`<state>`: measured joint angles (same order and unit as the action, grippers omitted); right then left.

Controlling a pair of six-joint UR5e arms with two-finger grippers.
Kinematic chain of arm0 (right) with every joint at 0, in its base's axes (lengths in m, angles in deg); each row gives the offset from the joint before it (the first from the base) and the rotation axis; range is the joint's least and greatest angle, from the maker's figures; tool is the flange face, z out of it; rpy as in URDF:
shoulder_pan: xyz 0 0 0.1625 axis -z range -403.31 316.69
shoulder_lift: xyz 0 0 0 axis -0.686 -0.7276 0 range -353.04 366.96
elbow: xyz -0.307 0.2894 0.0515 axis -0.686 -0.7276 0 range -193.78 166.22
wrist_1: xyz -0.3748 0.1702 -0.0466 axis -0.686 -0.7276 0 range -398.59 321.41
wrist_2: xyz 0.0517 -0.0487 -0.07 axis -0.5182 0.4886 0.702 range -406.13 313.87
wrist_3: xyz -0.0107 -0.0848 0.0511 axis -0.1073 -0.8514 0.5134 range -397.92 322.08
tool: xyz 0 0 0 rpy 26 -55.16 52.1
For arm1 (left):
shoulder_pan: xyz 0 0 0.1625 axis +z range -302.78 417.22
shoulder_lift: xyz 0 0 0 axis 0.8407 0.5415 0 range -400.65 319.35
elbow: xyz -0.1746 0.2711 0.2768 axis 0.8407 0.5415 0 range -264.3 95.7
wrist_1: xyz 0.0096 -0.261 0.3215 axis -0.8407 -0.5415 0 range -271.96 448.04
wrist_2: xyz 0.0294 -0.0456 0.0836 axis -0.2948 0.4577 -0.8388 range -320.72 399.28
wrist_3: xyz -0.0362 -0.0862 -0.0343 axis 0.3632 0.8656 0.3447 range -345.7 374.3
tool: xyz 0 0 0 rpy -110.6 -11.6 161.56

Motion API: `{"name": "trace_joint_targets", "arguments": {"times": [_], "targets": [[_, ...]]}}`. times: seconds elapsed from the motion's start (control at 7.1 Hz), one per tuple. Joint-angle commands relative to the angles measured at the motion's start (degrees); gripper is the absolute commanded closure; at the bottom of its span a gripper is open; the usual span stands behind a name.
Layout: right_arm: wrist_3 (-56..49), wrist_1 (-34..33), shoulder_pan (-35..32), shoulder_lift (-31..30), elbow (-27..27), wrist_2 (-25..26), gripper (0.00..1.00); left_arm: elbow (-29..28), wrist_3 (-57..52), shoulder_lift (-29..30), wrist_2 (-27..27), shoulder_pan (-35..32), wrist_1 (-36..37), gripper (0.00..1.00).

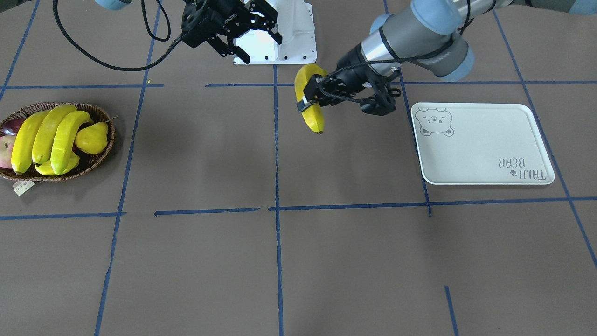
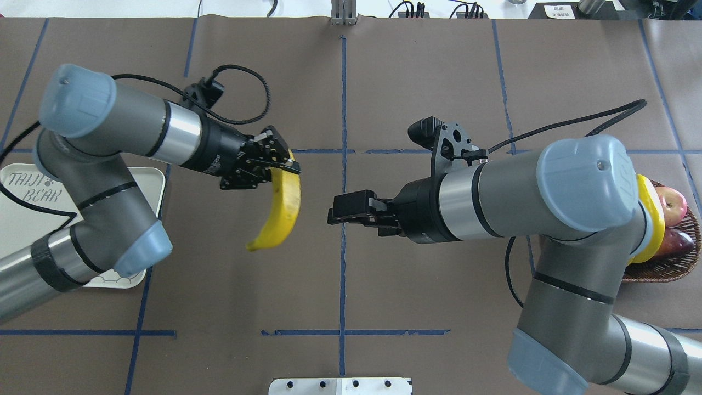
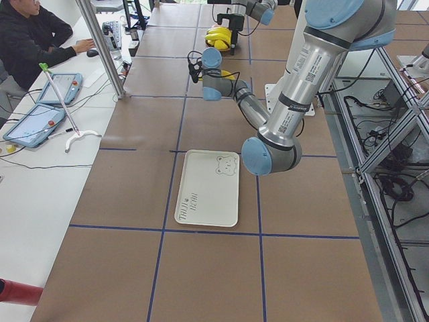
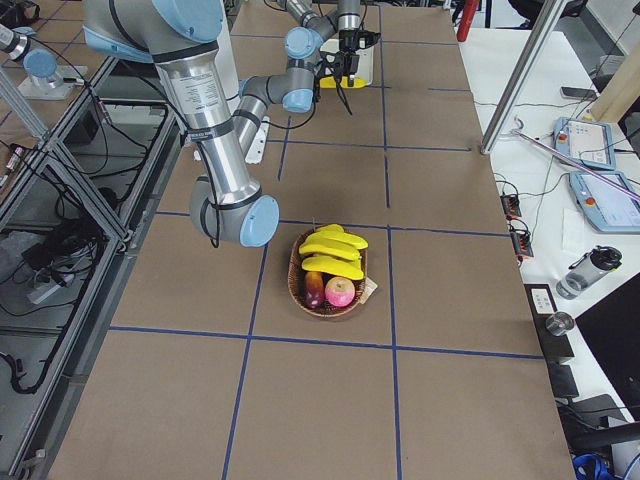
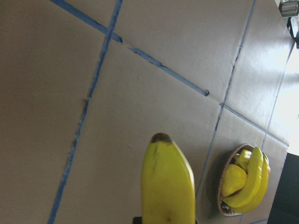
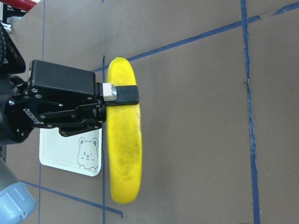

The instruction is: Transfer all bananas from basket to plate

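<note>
A banana carried in the air between plate and basket

The plate (image 1: pixel 485 144) is seen at the robot's far left. Beside it, the left gripper (image 2: pixel 282 164) is clamped across one end of a banana (image 2: pixel 282 214), which is held clear of the table and apart from the plate. The right gripper (image 1: pixel 261 49) is held with jaws spread and nothing between them. The other bananas (image 1: pixel 46 133) lie in the basket (image 1: pixel 100 109) at the far right.

"TAIJI BEAR" on the plate (image 1: pixel 485 140)
</note>
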<state>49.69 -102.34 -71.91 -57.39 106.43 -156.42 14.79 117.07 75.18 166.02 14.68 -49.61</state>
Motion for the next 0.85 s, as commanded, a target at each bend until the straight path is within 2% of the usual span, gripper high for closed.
{"name": "trace_joint_targets", "arguments": {"times": [0.0,0.14,0.28,0.42,0.7], "targets": [[-0.1,-0.2,-2.2,-2.1,0.4,-0.3,0.0,2.2,-11.1,-12.7,2.2,-8.0,1.9,1.0],[-0.1,-0.2,-2.9,-3.7,0.8,0.3,0.0,4.5,-19.0,-23.3,1.9,-10.6,1.8,1.0],[-0.1,-0.2,-3.8,-4.9,0.9,0.3,0.0,3.9,-27.9,-30.9,1.9,-13.3,1.9,1.0],[-0.1,-0.3,-4.4,-5.7,0.7,0.3,0.0,2.2,-33.4,-34.9,1.9,-15.9,2.1,1.0],[-0.1,-0.3,-4.5,-5.8,0.5,0.3,0.0,-3.2,-34.5,-35.1,1.7,-16.1,2.0,1.0]]}}
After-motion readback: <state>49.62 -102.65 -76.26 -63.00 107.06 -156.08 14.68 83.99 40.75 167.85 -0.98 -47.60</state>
